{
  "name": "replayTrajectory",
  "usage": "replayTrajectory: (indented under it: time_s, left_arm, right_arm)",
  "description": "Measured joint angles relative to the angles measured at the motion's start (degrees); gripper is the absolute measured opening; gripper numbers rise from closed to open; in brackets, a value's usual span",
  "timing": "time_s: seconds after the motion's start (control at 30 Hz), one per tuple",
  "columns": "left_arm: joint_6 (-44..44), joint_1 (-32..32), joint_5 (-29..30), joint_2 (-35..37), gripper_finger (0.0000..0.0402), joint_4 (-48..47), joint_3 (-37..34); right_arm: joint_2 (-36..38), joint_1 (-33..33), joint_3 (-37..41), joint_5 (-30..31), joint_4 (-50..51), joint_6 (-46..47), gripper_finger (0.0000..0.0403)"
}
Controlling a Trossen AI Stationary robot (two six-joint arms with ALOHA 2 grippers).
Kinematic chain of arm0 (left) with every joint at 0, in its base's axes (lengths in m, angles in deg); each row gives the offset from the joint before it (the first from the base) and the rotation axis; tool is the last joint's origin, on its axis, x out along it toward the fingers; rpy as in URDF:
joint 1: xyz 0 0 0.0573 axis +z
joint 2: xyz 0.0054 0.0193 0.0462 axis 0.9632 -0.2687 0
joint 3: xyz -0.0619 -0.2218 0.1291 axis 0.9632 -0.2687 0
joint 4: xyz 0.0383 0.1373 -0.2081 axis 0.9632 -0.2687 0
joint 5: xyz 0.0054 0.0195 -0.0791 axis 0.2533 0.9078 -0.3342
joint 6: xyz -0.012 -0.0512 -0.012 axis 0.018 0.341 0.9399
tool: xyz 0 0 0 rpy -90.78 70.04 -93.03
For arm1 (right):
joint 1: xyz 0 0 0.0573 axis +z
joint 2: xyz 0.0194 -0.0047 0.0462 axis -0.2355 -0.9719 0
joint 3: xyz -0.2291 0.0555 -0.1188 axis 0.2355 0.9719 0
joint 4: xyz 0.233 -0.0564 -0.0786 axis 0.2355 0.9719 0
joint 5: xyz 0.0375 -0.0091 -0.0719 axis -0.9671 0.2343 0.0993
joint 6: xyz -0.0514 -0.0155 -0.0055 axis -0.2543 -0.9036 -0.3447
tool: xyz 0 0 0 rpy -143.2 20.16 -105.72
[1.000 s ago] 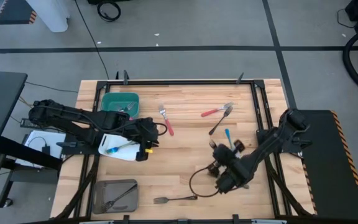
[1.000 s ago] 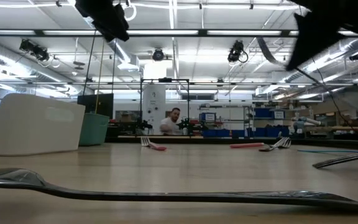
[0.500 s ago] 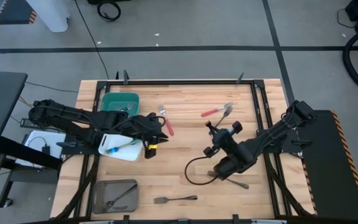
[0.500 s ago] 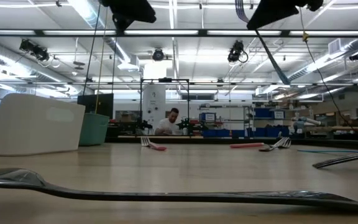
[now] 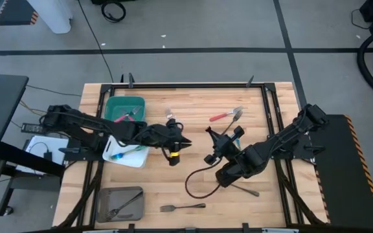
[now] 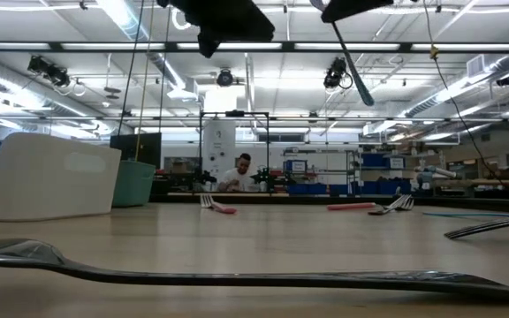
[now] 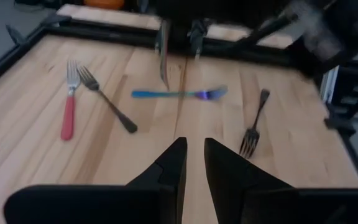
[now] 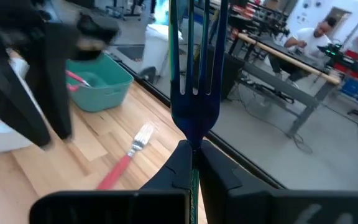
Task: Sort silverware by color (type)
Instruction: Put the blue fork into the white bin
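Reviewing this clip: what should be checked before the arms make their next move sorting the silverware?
1. Grip: ok, right gripper is shut on the fork.
2. Fork clear of the table: ok, it hangs high in the low view.
3. Fork's handle colour, for choosing a bin: ok, blue-green.
4. Free hand: ok, left gripper has its fingers slightly apart with nothing between them.
5. Room between arms: not ok, both grippers crowd mid-table.

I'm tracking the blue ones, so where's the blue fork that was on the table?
One blue fork is off the table, held upright in the right gripper near mid-table, facing the left gripper; another still lies on the table, by the right arm.
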Motion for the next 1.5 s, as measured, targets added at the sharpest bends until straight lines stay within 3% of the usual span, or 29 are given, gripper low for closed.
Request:
replayTrajectory:
  time_s: [0.33,0.5,0.67,1.5]
  left_arm:
    - [-5.53,-0.79,0.95,-5.05,0.0066,14.17,0.03]
    - [-7.28,-0.54,6.18,-6.19,0.0066,16.91,0.01]
    - [-7.44,-0.2,6.99,-6.62,0.0066,23.16,-0.02]
    - [-9.75,-0.74,6.59,-3.17,0.0066,24.55,-0.02]
  right_arm:
    - [0.0,0.69,0.0,-1.47,-7.2,-12.26,0.0016]
    - [0.12,1.09,0.0,-1.47,-9.79,-15.32,0.0016]
    - [0.16,1.11,0.0,-1.75,-13.56,-18.37,0.0016]
    - [-0.04,2.38,-0.09,-1.87,-13.14,-17.89,0.0016]
